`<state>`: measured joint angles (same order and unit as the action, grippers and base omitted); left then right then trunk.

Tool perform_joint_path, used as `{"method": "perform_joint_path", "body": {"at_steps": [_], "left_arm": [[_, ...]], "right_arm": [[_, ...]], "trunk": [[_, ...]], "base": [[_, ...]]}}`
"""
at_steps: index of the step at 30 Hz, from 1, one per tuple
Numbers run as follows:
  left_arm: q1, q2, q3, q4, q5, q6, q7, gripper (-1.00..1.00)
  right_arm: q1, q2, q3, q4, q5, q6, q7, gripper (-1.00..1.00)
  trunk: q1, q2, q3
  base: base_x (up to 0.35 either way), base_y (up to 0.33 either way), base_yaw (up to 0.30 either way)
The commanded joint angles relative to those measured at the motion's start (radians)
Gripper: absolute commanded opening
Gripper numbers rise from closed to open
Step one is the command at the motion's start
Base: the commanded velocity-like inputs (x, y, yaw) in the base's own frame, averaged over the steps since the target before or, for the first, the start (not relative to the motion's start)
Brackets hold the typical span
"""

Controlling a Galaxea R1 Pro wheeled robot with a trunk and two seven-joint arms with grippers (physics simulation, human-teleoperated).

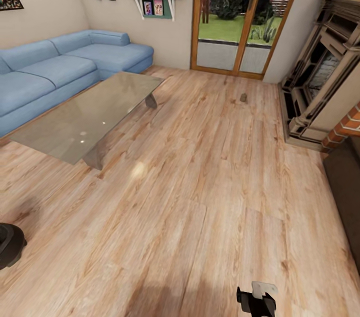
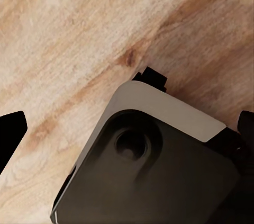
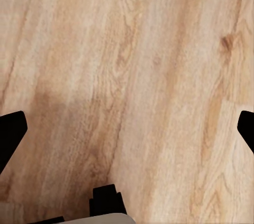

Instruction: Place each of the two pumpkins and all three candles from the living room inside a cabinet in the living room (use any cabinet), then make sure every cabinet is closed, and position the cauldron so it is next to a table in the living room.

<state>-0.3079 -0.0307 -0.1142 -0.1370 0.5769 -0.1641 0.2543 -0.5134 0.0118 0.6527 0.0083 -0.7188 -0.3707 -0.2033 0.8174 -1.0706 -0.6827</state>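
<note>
While both pincers wide open, empty: cauldron (image 1: 10,244) on floor (image 1: 200,182), apart from table (image 1: 85,117).

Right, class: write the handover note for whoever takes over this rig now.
Left gripper: open, empty. Right gripper: open, empty.
Table ahead-left by the sofa. Small brownish thing on the floor near the glass door, perhaps a candle; too small to tell. Black round shape at the head view's left edge may be the cauldron.
Done: nothing confirmable.
Left: pumpkins, candles, cabinets, cauldron.
</note>
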Motion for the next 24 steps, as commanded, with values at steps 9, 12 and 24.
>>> {"method": "perform_joint_path", "body": {"at_steps": [9, 12, 24], "left_arm": [[0.0, 0.0, -0.009, 0.0, 0.008, -0.003, 0.005, 1.0], [0.0, 0.0, -0.009, 0.0, 0.008, -0.003, 0.005, 1.0], [0.0, -0.001, -0.009, 0.0, 0.008, -0.003, 0.005, 1.0]], "right_arm": [[0.0, 0.0, 0.008, 0.001, -0.005, -0.002, -0.004, 1.0], [0.0, 0.0, 0.008, 0.001, -0.005, -0.002, -0.004, 1.0], [0.0, 0.0, 0.008, 0.001, -0.005, -0.004, -0.004, 1.0]], "trunk": [[0.0, 0.0, 0.014], [0.0, 0.0, 0.018], [0.0, 0.0, 0.038]], "base": [[0.0, 0.0, 0.072], [0.0, 0.0, 0.072], [0.0, 0.0, 0.073]]}}
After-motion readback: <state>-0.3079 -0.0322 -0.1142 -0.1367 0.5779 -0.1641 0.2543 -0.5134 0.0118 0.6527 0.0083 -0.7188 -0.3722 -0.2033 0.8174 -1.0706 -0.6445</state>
